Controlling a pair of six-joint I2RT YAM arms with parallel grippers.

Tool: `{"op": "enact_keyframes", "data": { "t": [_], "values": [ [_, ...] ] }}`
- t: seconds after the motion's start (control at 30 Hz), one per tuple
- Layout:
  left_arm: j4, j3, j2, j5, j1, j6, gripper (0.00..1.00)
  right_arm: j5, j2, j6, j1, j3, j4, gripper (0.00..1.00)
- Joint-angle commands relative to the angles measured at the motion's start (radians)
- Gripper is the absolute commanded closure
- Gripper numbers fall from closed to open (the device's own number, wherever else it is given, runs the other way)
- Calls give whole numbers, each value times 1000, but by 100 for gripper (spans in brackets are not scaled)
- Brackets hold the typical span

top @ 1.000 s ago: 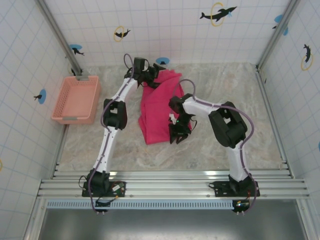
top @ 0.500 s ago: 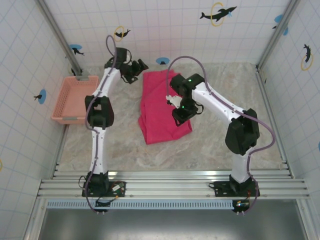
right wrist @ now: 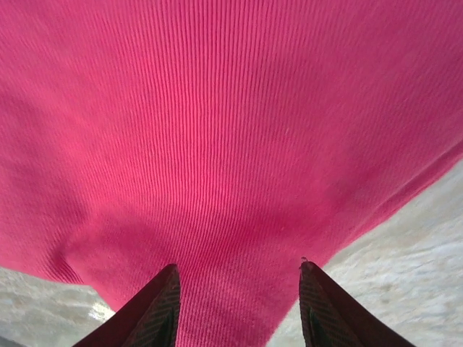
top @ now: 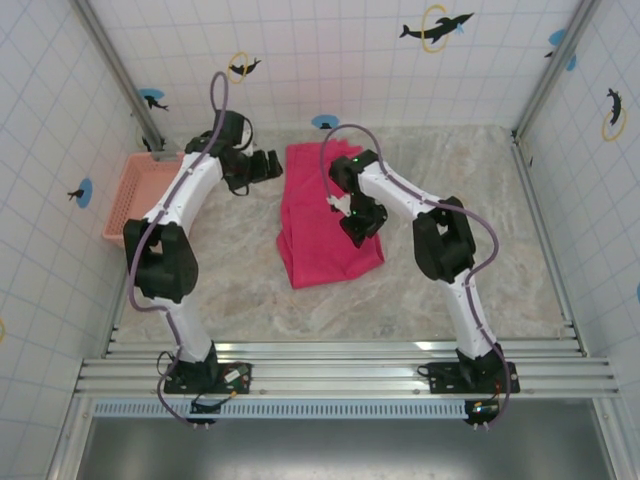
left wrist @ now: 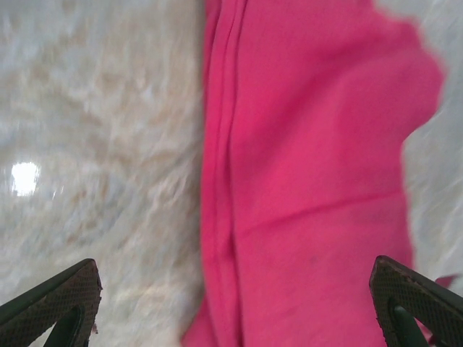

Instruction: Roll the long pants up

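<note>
Smack in the middle of the tabletop (top: 470,180), a bit toward the far side, the long pants (top: 318,225) lie flat as a bright pink strip running near to far. Looks like they're folded lengthwise, no roll in them yet. The far end sits close to the back wall and the near end is slightly wider and a little skewed.

The right claw (top: 358,222) is right over the right-hand part of the pants, about halfway along. From the right wrist cam, the ribbed fabric (right wrist: 231,130) runs up into the gap of the claw (right wrist: 239,303), whose jaws are partway apart. Honestly can't tell if it's pinching cloth or just sitting on it.

The left claw (top: 266,165) hangs just left of the pants' far end, above bare marble-look tabletop (left wrist: 94,144). It's fully released (left wrist: 235,307), fingers way out at the bottom corners of its own view, with the pants' layered left edge (left wrist: 311,181) between them, nothing grabbed.

Further out, a pale pink lattice basket (top: 122,205) sits against the left wall, well apart from the pants, with the left arm crossing over it. White tiled walls with dolphin stickers (top: 435,25) box the whole thing in.
</note>
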Motion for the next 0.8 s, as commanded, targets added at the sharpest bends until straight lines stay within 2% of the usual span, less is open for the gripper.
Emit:
{"op": "enact_keyframes", "data": {
  "t": [0.0,0.1,0.27,0.37,0.43,0.5,0.6,0.67,0.77],
  "values": [
    [-70,-22,-55,-118,-44,113,3,-35,-78,55,6,-143,-6,53],
    [-21,-126,-114,-103,-50,95,2,-97,-136,98,11,-267,79,51],
    [133,-410,-270,-7,-73,-15,2,-134,-59,100,33,-316,98,53],
    [143,-537,-396,-59,-163,-52,2,-128,-71,95,38,-334,100,54],
    [140,-611,-485,-138,-254,-69,2,-122,-116,92,29,-343,98,53],
    [178,-681,-554,-167,-321,-97,2,-130,-181,75,12,-337,95,52],
    [200,-674,-654,-239,-381,-59,2,-148,-260,24,-15,-287,75,51],
    [227,-684,-705,-292,-459,-27,2,-119,-296,-18,-24,-266,76,51],
    [282,-716,-761,-295,-481,-11,3,-105,-327,-72,-34,-300,151,53]
  ]
}}
